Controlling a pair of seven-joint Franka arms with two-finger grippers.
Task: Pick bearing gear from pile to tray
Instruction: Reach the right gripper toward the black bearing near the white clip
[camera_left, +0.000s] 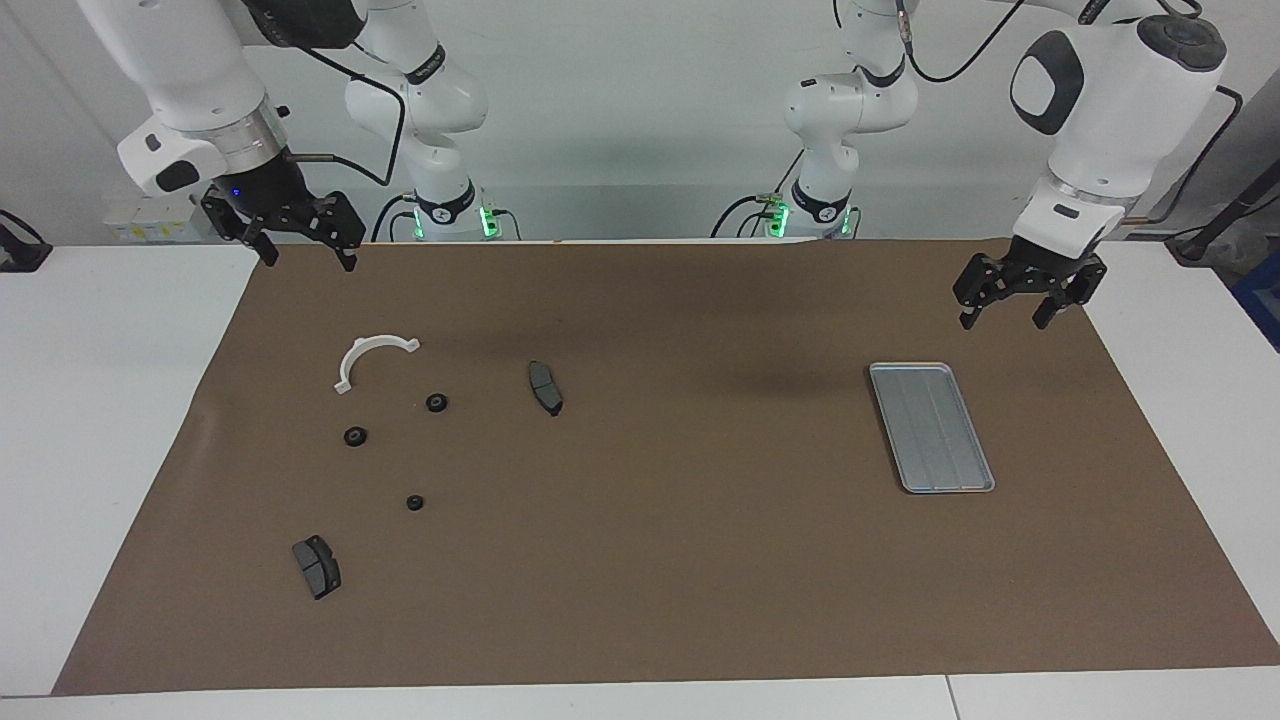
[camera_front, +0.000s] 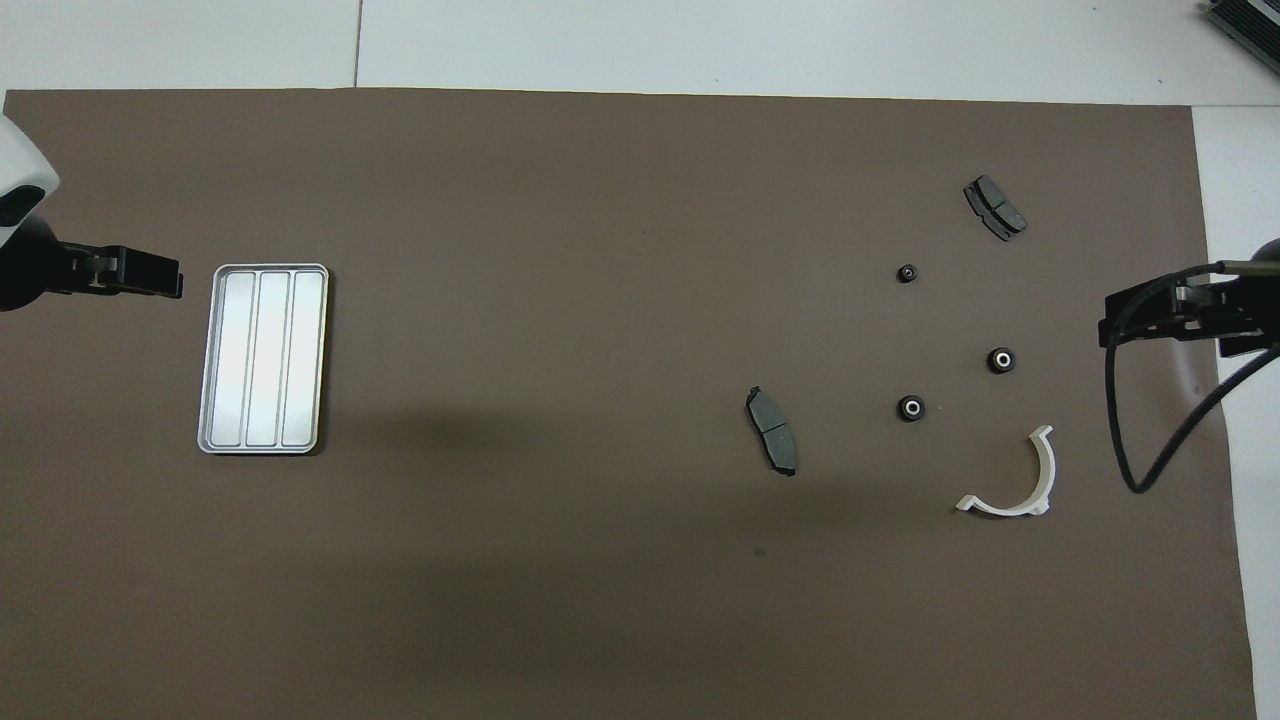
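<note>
The pile lies on the brown mat toward the right arm's end. It has three small black bearing gears, also seen from overhead. Two dark grey brake pads and a white curved bracket lie among them. The silver tray sits bare toward the left arm's end. My right gripper hangs open and holds nothing, above the mat's edge beside the pile. Above the mat beside the tray, my left gripper is also open and holds nothing.
The brown mat covers most of the white table. A black cable loops down from the right arm near the bracket. The brake pads flank the gears.
</note>
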